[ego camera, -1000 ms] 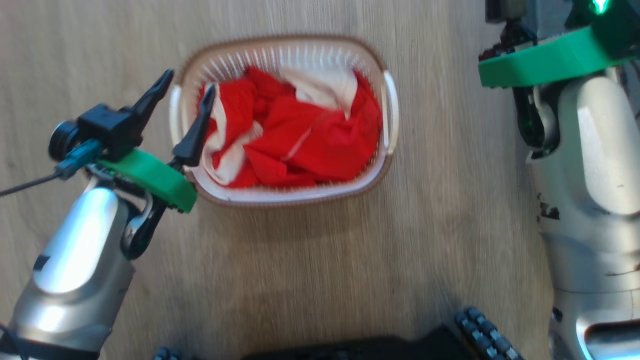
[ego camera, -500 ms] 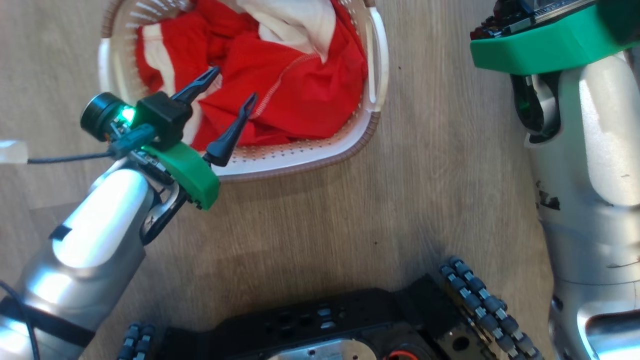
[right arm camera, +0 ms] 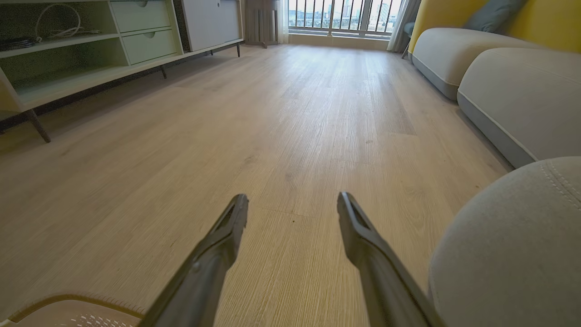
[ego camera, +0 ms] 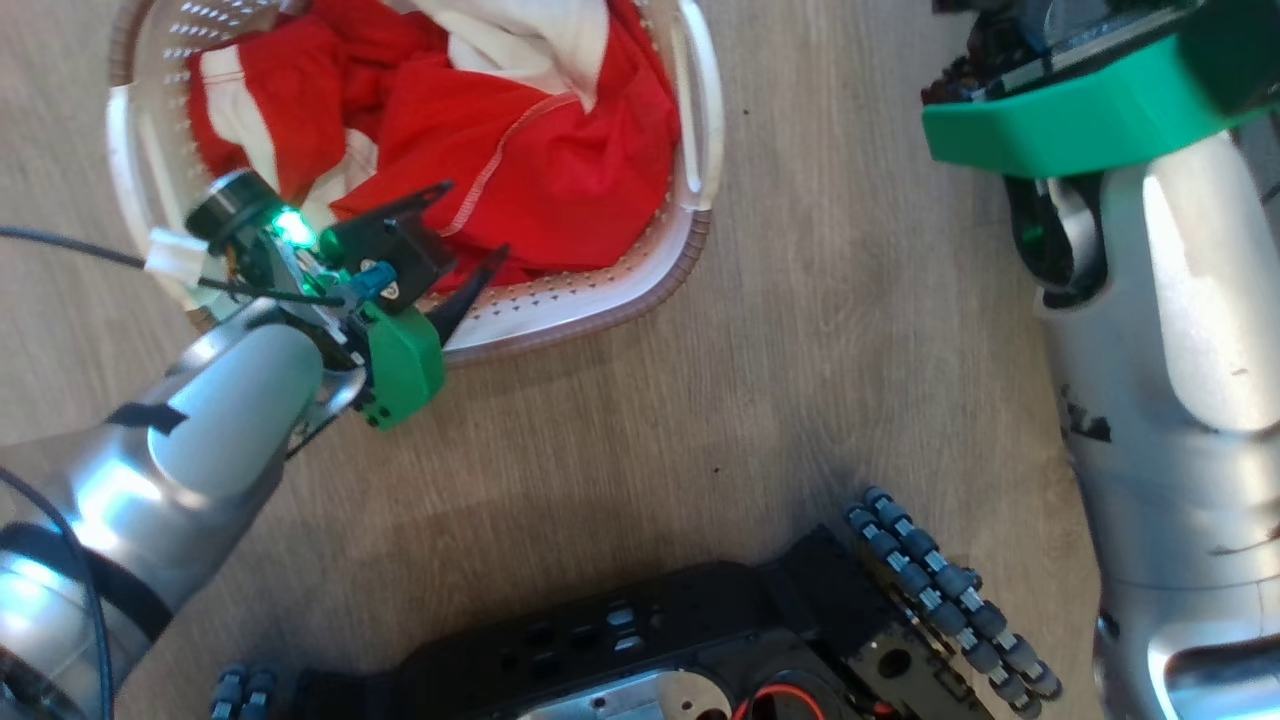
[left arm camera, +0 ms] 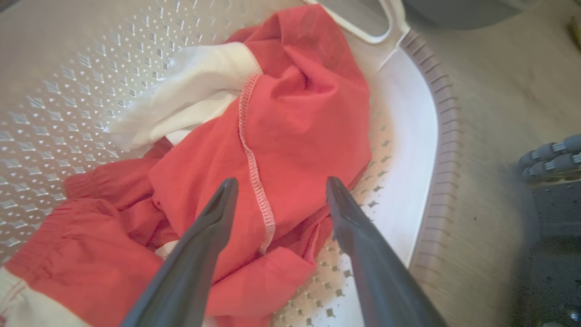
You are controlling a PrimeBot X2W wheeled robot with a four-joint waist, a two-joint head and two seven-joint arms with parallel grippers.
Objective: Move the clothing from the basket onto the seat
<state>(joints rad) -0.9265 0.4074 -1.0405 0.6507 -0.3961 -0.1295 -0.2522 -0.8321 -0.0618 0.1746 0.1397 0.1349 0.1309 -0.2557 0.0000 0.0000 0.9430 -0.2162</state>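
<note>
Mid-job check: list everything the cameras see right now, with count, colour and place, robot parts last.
clothing: one heap, red and white, inside the basket
basket: one, cream with brown rim, on the floor
floor: one, pale wood, under everything
seat: one, grey, lower right of right wrist view
sofa sections: two, grey, beyond the seat
shelf unit: one, pale, far left of right wrist view
window: one, bright, room's far end
robot base: one, black, bottom of head view
left gripper: one, dark, open over the clothing
right gripper: one, dark, open above bare floor beside the seat
</note>
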